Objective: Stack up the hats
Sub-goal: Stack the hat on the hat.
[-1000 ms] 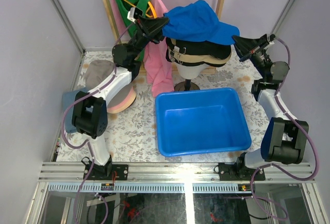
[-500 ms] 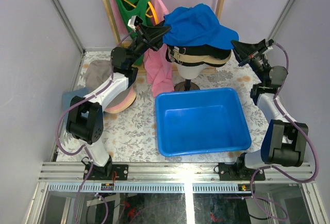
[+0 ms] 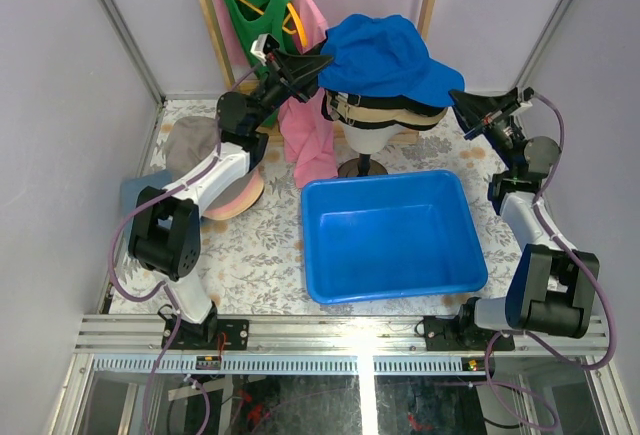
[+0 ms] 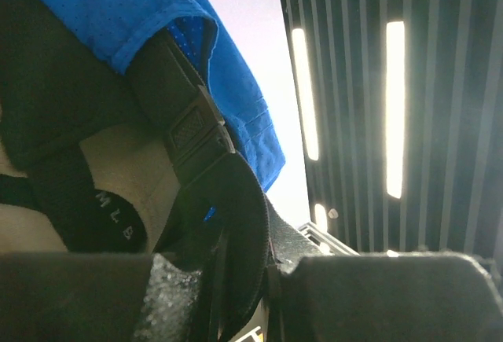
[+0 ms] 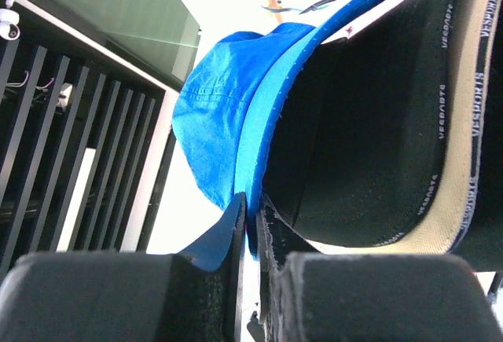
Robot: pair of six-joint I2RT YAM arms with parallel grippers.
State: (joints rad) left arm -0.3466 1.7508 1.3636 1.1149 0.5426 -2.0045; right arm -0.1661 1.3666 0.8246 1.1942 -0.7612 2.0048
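Observation:
A blue baseball cap (image 3: 380,50) sits on top of a black cap (image 3: 432,102) and a khaki cap (image 3: 385,115), all stacked on the mannequin head (image 3: 365,140). My left gripper (image 3: 320,56) is at the blue cap's back, shut on its black back strap (image 4: 236,193), just under the blue rim (image 4: 141,4). My right gripper (image 3: 462,103) pinches the tip of the blue brim (image 5: 271,122), shut on it. The black brim (image 5: 369,122) and the khaki brim (image 5: 464,200) lie right beneath. A grey-taupe bucket hat (image 3: 190,140) and a pink one (image 3: 240,195) lie on the table at left.
A blue tub (image 3: 390,270) stands in front of the mannequin stand. Pink (image 3: 305,130) and green (image 3: 250,5) shirts hang from a wooden rack right behind my left arm. A blue-grey fabric piece (image 3: 133,195) lies by the left wall.
My left gripper came down a little at the blue cap's back, still closed on the strap. The right gripper, still holding the brim, dropped a little, so the brim now tilts lower.

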